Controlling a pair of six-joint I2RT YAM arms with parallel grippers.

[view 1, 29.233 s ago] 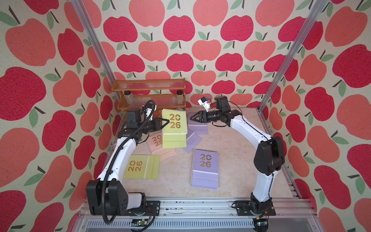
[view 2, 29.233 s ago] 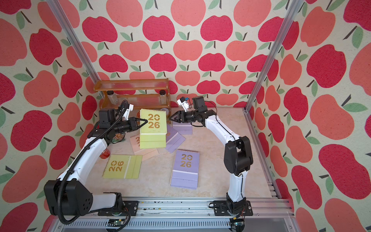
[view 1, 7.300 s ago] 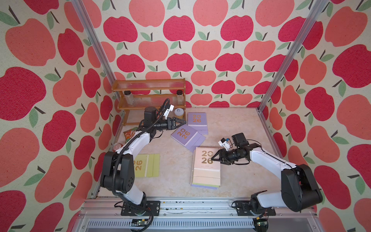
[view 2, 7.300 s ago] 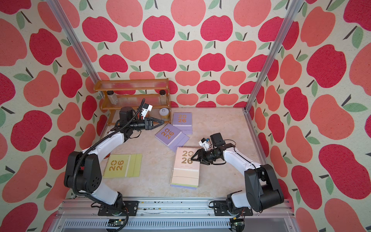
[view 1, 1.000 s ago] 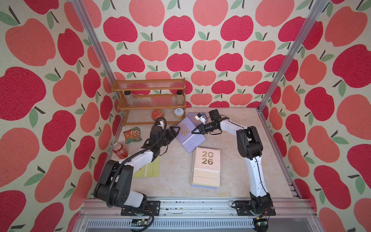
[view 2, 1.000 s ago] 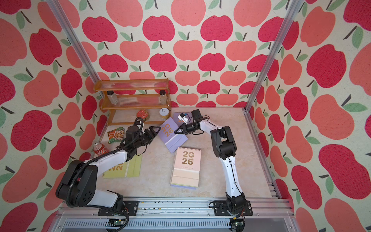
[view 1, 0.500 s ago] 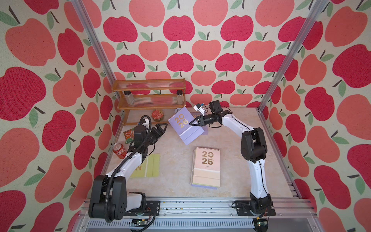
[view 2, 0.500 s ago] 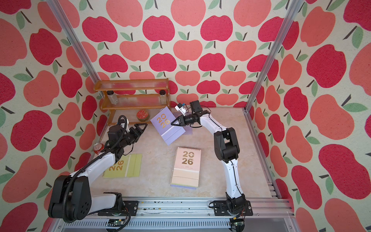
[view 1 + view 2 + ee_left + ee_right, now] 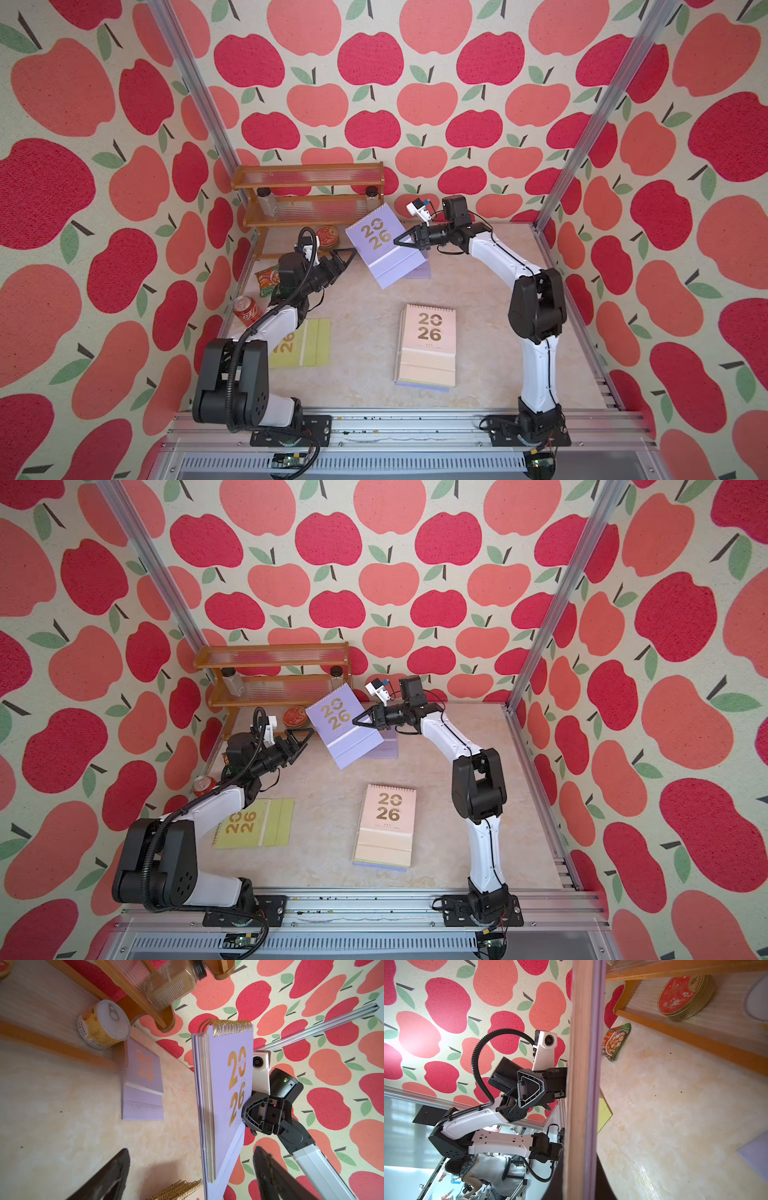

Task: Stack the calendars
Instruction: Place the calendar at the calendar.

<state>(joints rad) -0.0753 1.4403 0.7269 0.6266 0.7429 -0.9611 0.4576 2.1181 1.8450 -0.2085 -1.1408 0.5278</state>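
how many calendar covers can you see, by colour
lilac: 2, the held calendar in the right gripper and the flat calendar on the table
pink calendar: 1, topping the stack
yellow-green calendar: 1
total: 4 covers showing; lower ones in the stack show only edges

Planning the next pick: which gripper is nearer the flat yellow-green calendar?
Left. The left gripper hangs open just beyond the yellow-green calendar; the right gripper is farther off, shut on the raised lilac calendar.

Left claw (image 9: 345,258) wide, right claw (image 9: 398,240) clamped.
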